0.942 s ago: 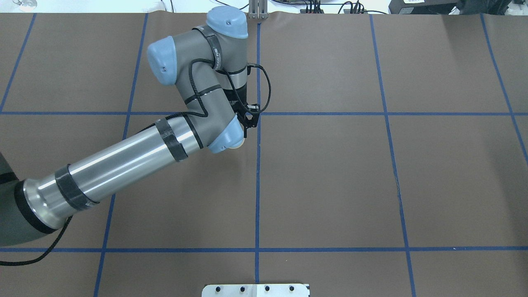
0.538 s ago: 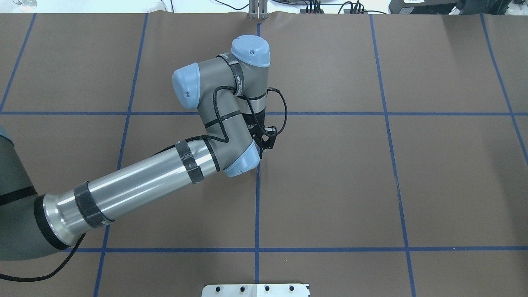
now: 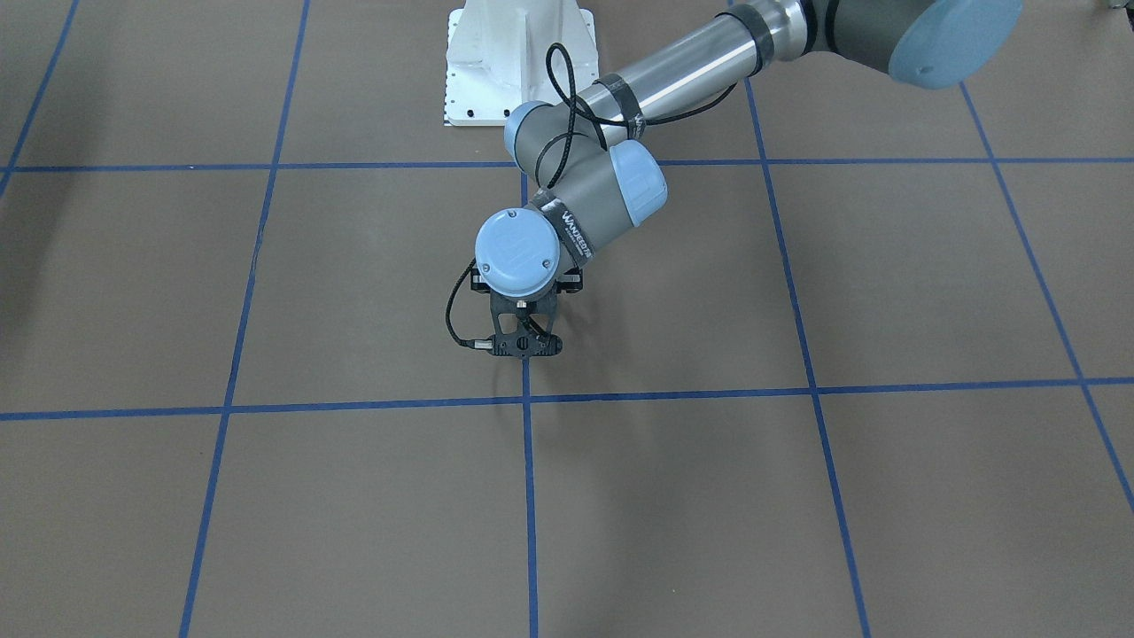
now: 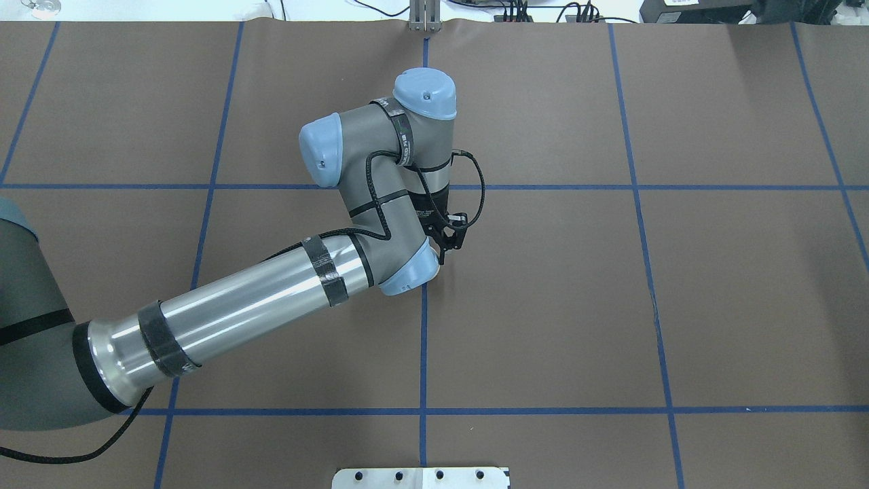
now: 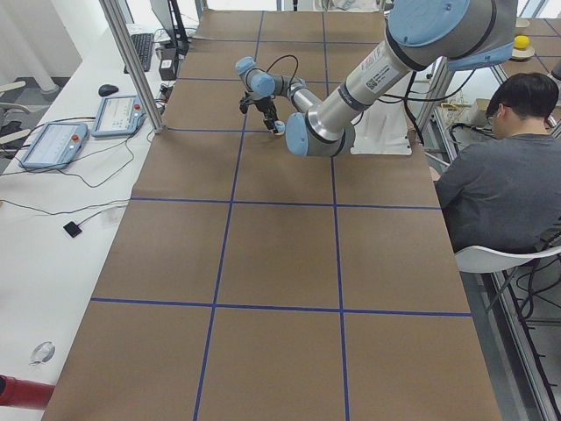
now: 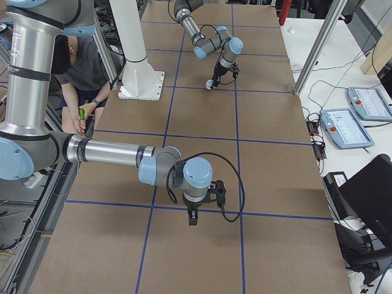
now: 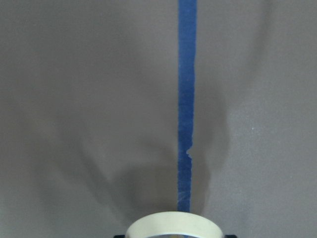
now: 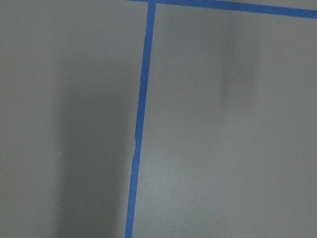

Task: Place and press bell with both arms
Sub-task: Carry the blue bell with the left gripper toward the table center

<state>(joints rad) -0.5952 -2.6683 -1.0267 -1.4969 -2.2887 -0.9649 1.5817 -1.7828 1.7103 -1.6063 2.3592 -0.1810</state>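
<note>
Left pincer (image 3: 523, 346) closed on the bell (image 7: 173, 225) at mid-surface.
Only the bell's smooth, round cream rim shows, right by a blue tape line (image 7: 186, 99) on the matte brown surface (image 4: 543, 305). The grey wrist (image 4: 407, 204) hides its dome, so tilt is unclear. The right pincer (image 6: 192, 219) hangs well apart; I cannot tell its opening.

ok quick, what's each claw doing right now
Left claw: closed on the bell.
Right claw: cannot tell; only the right side view shows it.
</note>
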